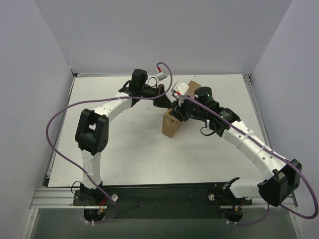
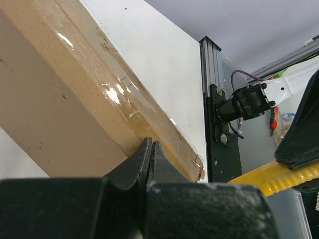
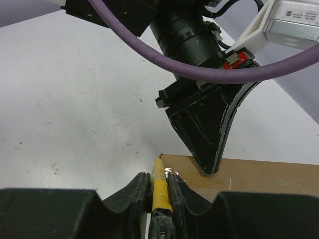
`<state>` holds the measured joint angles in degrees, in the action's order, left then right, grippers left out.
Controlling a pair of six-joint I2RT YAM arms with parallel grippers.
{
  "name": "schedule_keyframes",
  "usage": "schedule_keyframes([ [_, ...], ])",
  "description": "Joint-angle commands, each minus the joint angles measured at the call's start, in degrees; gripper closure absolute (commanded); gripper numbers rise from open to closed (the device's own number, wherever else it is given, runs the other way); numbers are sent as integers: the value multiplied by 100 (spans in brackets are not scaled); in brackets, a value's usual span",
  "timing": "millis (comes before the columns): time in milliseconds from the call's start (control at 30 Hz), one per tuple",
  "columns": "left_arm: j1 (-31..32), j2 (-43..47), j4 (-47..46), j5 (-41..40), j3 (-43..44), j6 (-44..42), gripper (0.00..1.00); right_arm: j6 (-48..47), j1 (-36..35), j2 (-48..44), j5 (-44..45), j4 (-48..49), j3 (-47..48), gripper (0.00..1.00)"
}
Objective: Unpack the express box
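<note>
**White table [image 1: 139,159], pale walls: tape cut on express box [image 1: 172,127] in hand**

Pinching yellow utility knife [image 3: 159,191] between fingers of right end effector [image 3: 159,180], blade tip forward, parked right at near corner of the cardboard. Touching down on box top just beyond that with left end effector [image 3: 209,167], fingers squeezed together, nothing visible between them. Same story from left wrist view: closed tips against box edge, with glossy tape [image 2: 117,94] running along it.

Reading the step as slitting the seal; no flap seen lifted.

To do it well:
- Hold left press firm so box can't skate under blade load.
- Track the tape line, not bare cardboard.
- Cut shallow, contents unknown.
- Draw away from left fingers, very close to blade path as set up.
- Mind purple cable [image 3: 164,55] hanging just above the knife.

Box position: far-centre of table, between both end effectors, well apart from arm bases. Long axis running from near end toward far edge, leaning slightly right in top view, with short end facing the bases. Can't tell whether lying flat or stood on a side, with most of it hidden under the arms.
</note>
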<state>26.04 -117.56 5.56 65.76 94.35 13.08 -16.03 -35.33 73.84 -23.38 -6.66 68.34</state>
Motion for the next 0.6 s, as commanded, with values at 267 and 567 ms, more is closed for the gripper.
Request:
schedule_keyframes([
  [267, -3, -189, 578, -353, 146, -456, 100, -269, -26, 69, 8, 165, -101, 100],
  [567, -11, -189, 613, -371, 137, -499, 100, -374, -26, 157, 70, 77, -136, 100],
])
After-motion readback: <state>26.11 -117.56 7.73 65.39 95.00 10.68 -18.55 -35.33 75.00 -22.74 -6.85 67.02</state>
